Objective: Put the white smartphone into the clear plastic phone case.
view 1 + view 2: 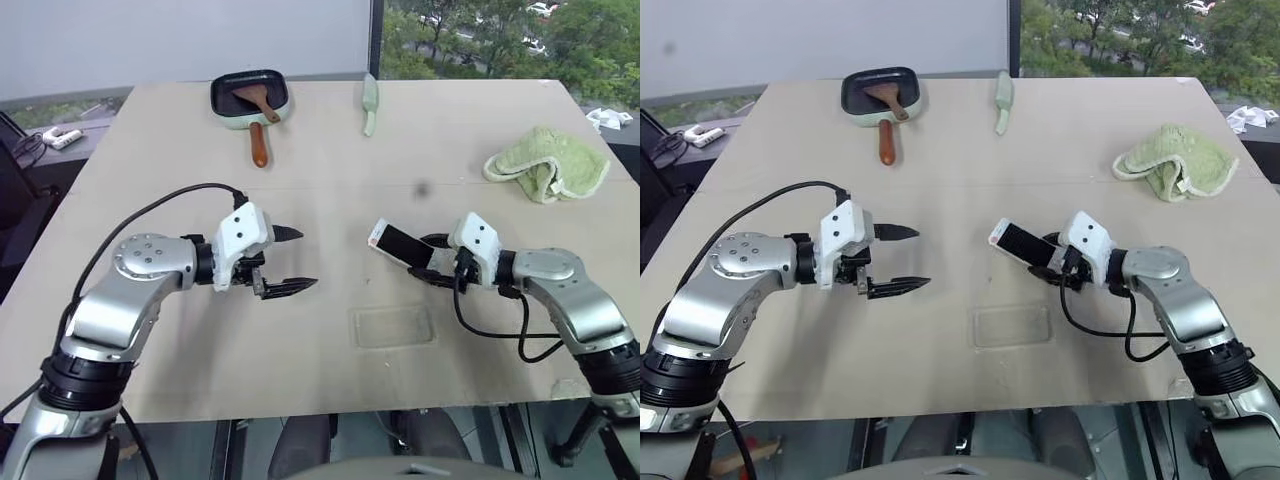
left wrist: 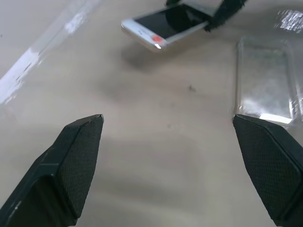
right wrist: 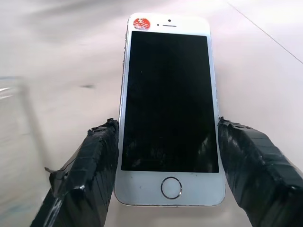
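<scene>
My right gripper point(image 1: 428, 262) is shut on the white smartphone point(image 1: 396, 243), pinching its long sides near the home button. The phone point(image 3: 169, 106) is lifted off the table, screen up, its free end with a red sticker pointing toward the table's middle. The clear plastic phone case point(image 1: 392, 326) lies flat on the table just in front of and below the phone; the case point(image 2: 266, 87) also shows past my left fingertips. My left gripper point(image 1: 290, 262) hovers open and empty to the left of the case, fingers point(image 2: 75, 156) spread wide.
At the far edge of the table point(image 1: 160, 180) sit a dark square pan point(image 1: 249, 96) with a wooden-handled spatula and a pale green utensil point(image 1: 370, 102). A green cloth point(image 1: 548, 162) lies at the far right. Cables trail from both wrists.
</scene>
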Robot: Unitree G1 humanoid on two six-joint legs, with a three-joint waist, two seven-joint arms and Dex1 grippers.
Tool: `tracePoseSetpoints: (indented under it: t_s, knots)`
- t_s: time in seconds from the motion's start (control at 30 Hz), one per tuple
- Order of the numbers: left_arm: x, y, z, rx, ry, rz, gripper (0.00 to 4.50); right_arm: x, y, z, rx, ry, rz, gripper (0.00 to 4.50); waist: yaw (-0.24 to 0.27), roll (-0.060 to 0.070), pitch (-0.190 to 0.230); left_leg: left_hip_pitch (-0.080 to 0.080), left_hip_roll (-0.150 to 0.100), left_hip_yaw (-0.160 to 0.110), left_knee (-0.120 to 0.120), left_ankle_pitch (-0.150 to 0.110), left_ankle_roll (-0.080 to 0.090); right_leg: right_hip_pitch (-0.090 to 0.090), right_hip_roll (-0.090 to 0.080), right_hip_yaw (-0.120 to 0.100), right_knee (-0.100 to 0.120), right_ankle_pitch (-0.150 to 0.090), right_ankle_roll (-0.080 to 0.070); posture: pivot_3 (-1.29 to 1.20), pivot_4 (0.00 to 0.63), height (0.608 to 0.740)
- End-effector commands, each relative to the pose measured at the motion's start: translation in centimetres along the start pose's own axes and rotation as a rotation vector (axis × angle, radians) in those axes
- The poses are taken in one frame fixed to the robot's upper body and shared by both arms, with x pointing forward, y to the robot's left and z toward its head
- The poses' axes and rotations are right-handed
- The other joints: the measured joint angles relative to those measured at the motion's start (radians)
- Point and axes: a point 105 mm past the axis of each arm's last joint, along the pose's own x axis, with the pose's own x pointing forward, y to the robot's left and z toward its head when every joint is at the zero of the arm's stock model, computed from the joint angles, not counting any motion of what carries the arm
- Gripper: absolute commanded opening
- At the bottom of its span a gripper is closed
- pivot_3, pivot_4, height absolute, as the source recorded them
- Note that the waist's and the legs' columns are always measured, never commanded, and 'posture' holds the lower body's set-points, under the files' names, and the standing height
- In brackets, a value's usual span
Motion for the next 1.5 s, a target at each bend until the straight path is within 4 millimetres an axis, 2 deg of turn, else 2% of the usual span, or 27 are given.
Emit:
tracePoseSetpoints:
  t_s: [0.03, 0.33, 0.4, 0.47, 0.67, 0.83, 0.97, 1.17, 1.37, 1.5]
  knots:
    - [-0.4, -0.3, 1.1, -0.005, -0.067, -0.016, 4.50, -1.8, -0.1, 1.4, -0.071, -0.003, 0.019, 2.91, 0.000, 0.000, 0.000, 0.000, 0.000, 0.000, 0.000, 0.000, 0.000, 0.000, 0.000, 0.000, 0.000, 0.000, 0.000, 0.00, 0.150, 0.740]
    - [0.5, -0.4, 1.5, -0.028, -0.162, -0.032, 4.50, -4.3, 0.8, 0.9, -0.071, 0.095, 0.030, 2.91, -0.001, 0.000, 0.000, 0.000, 0.000, 0.000, 0.001, 0.000, 0.000, 0.000, 0.000, 0.000, 0.001, 0.000, 0.000, 0.00, 0.150, 0.740]
    - [0.7, -1.2, 1.6, -0.042, -0.166, -0.082, 3.97, -4.7, 1.3, 1.0, -0.063, 0.111, 0.042, 2.91, 0.000, 0.000, 0.000, 0.000, 0.000, 0.000, 0.001, 0.000, 0.000, 0.000, 0.000, 0.000, 0.000, 0.000, 0.000, 0.00, 0.150, 0.740]
    - [1.0, -1.6, 1.9, -0.046, -0.178, -0.109, 3.19, -4.9, 1.7, 1.2, -0.065, 0.112, 0.053, 2.91, -0.001, 0.000, 0.000, 0.000, 0.000, 0.000, 0.001, 0.000, 0.000, 0.000, 0.000, 0.000, 0.000, 0.000, 0.000, 0.00, 0.150, 0.740]
    - [1.7, -2.3, 2.2, -0.047, -0.180, -0.165, 0.18, -4.6, 3.0, 1.8, -0.079, 0.108, 0.106, 2.91, 0.000, 0.000, 0.000, 0.000, 0.000, 0.000, 0.001, 0.000, 0.000, 0.000, 0.000, 0.000, 0.001, 0.000, 0.000, 0.00, 0.150, 0.740]
    - [3.2, -3.7, 2.5, -0.036, -0.186, -0.237, 0.08, -4.0, 5.2, 1.8, -0.123, 0.115, 0.210, 2.91, 0.002, 0.000, 0.000, 0.000, 0.000, 0.000, 0.001, 0.000, 0.000, 0.000, 0.000, 0.000, 0.000, 0.000, 0.000, 0.00, 0.150, 0.740]
    - [4.2, -5.1, 2.6, -0.041, -0.174, -0.332, 0.08, -3.5, 6.1, 0.7, -0.181, 0.162, 0.273, 2.91, 0.000, 0.000, 0.000, 0.000, 0.000, 0.000, 0.001, 0.000, 0.000, 0.001, 0.000, 0.000, 0.000, 0.000, 0.000, 0.00, 0.150, 0.740]
    - [5.5, -5.2, 2.4, 0.012, -0.145, -0.357, 0.08, -3.1, 5.6, 0.1, -0.310, 0.218, 0.297, 2.91, -0.002, 0.000, 0.000, 0.001, 0.000, 0.000, 0.002, 0.000, 0.000, 0.001, 0.001, 0.000, 0.000, 0.000, 0.000, 0.00, 0.150, 0.740]
    - [6.4, -7.6, 1.6, 0.063, -0.100, -0.420, 0.08, -2.7, 5.1, -0.6, -0.429, 0.266, 0.334, 2.91, -0.001, 0.000, 0.000, 0.001, 0.000, 0.000, 0.002, 0.000, 0.000, 0.001, 0.001, 0.000, 0.000, 0.000, 0.000, 0.00, 0.150, 0.740]
    - [6.6, -8.0, 1.4, 0.069, -0.095, -0.432, 0.08, -2.7, 5.3, -0.8, -0.476, 0.284, 0.373, 2.91, 0.001, 0.000, 0.000, 0.001, 0.000, 0.000, 0.002, 0.000, 0.000, 0.001, 0.001, 0.000, 0.000, 0.000, 0.000, 0.00, 0.150, 0.740]
